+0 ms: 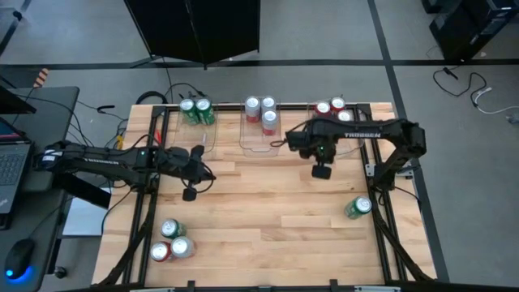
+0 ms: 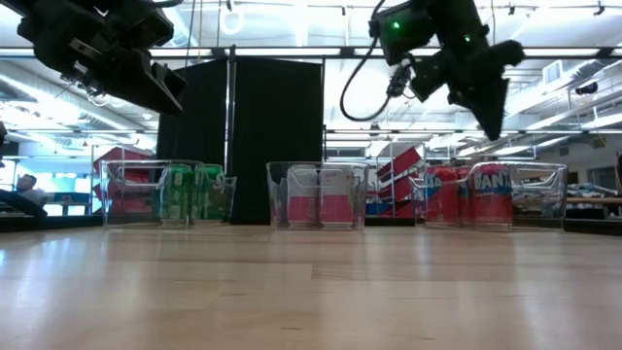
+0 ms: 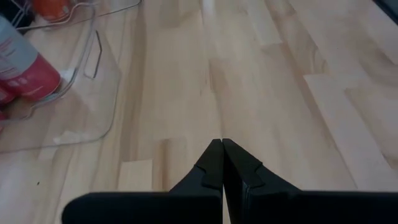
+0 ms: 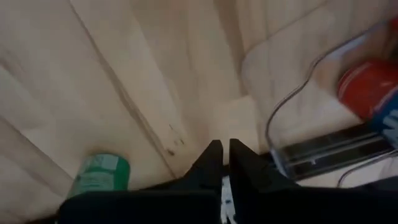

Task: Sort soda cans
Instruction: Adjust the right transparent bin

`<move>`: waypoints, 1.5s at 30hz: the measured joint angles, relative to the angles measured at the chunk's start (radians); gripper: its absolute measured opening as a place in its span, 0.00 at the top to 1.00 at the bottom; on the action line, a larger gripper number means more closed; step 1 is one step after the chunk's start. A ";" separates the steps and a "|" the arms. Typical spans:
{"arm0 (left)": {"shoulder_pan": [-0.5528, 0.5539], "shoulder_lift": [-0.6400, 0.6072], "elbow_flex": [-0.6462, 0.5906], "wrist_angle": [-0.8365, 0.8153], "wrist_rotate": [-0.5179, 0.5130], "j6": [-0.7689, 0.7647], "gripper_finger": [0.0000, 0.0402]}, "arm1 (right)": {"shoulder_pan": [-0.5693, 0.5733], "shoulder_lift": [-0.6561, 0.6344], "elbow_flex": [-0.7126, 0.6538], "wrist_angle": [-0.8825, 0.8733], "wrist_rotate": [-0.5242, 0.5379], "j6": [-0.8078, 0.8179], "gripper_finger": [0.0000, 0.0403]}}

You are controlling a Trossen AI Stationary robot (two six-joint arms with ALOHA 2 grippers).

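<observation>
Three clear bins stand along the table's far edge. The left bin holds green soda cans, the middle bin red-and-silver cans, and the right bin red cans. A green, a red and a silver can stand together near the front left. One green can stands upright at the right. My left gripper hangs shut over the left-centre boards, holding nothing. My right gripper is shut, points down in front of the right bin, and also holds nothing.
Black frame rails run along the table's left and right sides. A laptop and a mouse sit on a side desk to the left. The bare wooden boards lie between the loose cans.
</observation>
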 joint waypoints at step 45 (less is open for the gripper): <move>-0.007 0.000 0.000 0.020 -0.035 -0.005 1.00 | -0.075 0.008 -0.148 0.320 0.179 0.072 1.00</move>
